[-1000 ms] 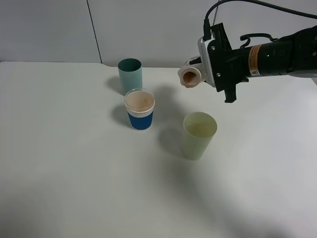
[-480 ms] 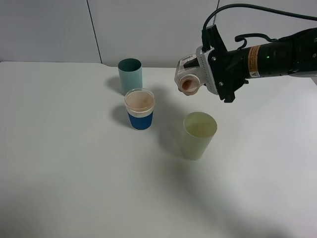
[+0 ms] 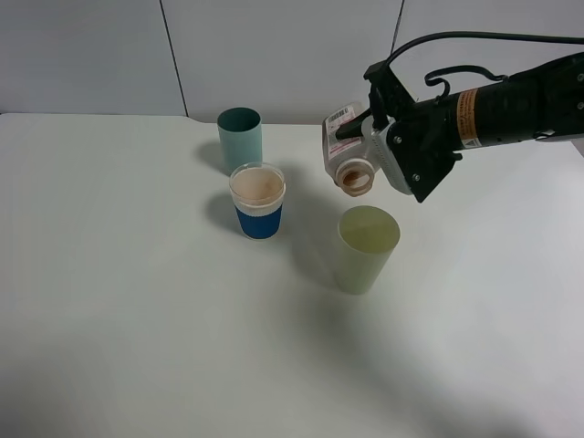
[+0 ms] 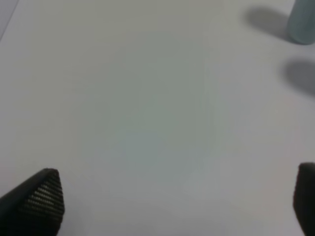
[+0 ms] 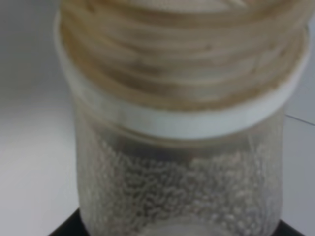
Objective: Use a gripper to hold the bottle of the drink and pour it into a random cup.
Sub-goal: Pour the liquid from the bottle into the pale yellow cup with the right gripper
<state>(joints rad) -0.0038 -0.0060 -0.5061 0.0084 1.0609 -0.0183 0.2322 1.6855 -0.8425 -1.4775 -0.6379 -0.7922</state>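
Note:
My right gripper [image 3: 391, 151] is shut on the bottle [image 3: 348, 151], a whitish bottle with a pink label. It holds the bottle tilted in the air, mouth facing down and forward, just above and behind the pale yellow-green cup [image 3: 367, 250]. The cup stands upright on the table. The bottle's open neck looks brownish inside, and I see no stream of drink. In the right wrist view the bottle [image 5: 182, 147] fills the frame, with brown residue on its threaded neck. My left gripper [image 4: 172, 201] is open over bare table; both fingertips show.
A clear cup with a blue sleeve [image 3: 257, 205] holds brown liquid, left of the yellow-green cup. A teal cup [image 3: 240, 137] stands behind it and also shows in the left wrist view [image 4: 302, 22]. The white table [image 3: 137, 319] meets a grey wall at the back.
My right gripper has rolled the bottle so its mouth tips further downward. The bottle has come slightly lower, toward the yellow-green cup. The cups have not moved.

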